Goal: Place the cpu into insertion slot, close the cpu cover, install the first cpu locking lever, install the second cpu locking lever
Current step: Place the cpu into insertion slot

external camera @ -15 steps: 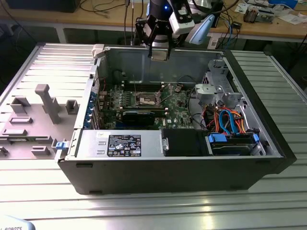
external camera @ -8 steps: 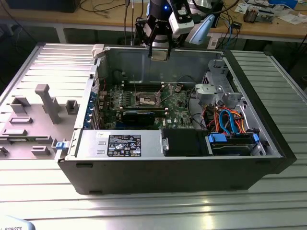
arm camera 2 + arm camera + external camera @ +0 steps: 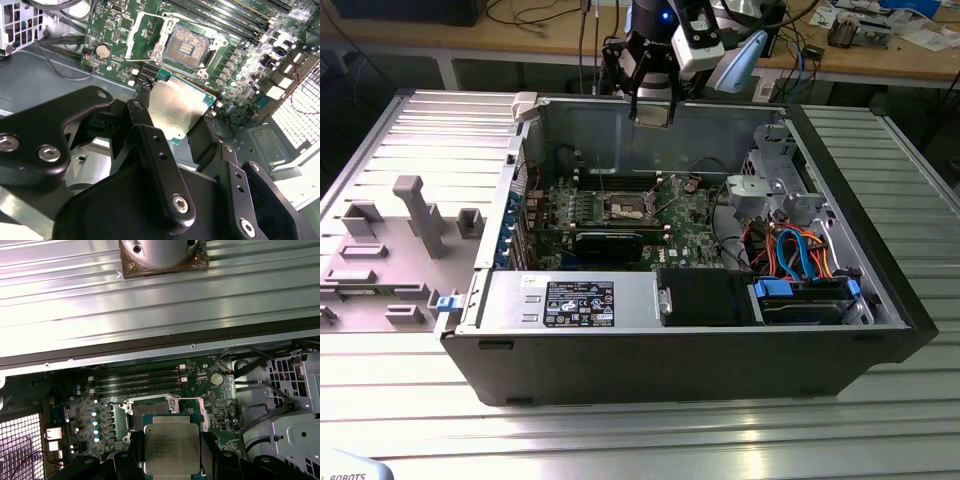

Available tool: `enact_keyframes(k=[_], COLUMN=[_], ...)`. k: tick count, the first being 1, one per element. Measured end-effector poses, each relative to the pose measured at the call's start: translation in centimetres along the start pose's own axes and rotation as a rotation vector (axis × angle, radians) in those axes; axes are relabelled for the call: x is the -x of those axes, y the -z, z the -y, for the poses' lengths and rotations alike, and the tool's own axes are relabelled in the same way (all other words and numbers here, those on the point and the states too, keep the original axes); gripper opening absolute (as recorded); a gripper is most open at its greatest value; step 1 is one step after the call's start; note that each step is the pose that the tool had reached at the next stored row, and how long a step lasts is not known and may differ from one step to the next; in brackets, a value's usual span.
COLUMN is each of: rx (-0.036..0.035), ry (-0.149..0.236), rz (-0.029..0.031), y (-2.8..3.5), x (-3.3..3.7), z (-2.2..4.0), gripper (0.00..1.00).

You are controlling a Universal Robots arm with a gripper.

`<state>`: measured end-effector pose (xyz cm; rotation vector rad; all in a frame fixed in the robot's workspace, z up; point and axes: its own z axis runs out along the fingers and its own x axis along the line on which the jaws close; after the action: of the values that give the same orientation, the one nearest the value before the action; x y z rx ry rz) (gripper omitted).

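Looks like step one to me: the black two-finger gripper (image 3: 653, 102) is clamped on the small flat square silver-grey cpu (image 3: 176, 107) by two opposite edges, hanging above the far wall of the open black computer case (image 3: 720, 365), well clear of the green circuit board (image 3: 692, 238). The square silver-rimmed insertion slot (image 3: 186, 47) near the board's middle sits bare, with the thin shiny metal cpu cover (image 3: 142, 36) apparently swung open beside it (so nothing's seated yet). I'd guess placing calls for getting the chip flat and square over that socket.
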<state>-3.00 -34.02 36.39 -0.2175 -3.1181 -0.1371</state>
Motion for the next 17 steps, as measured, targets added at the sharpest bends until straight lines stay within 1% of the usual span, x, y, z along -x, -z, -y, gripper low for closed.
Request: enact_keyframes(k=[2,7,9,12,15,17], rx=[-0.0002,-0.0001,0.0003,0.0011,0.0017,0.0019], ry=[-0.009,-0.047,-0.065,-0.106,-0.137,-0.147], rz=[0.0008,0.0041,0.0057,0.0092,0.0118,0.0127], y=[0.00,-0.01,-0.02,-0.04,-0.05,-0.05], x=[0.00,0.00,0.00,0.00,0.00,0.00], z=[0.00,0.00,0.00,0.00,0.00,0.00], gripper=[0.54,0.54,0.54,0.54,0.54,0.54])
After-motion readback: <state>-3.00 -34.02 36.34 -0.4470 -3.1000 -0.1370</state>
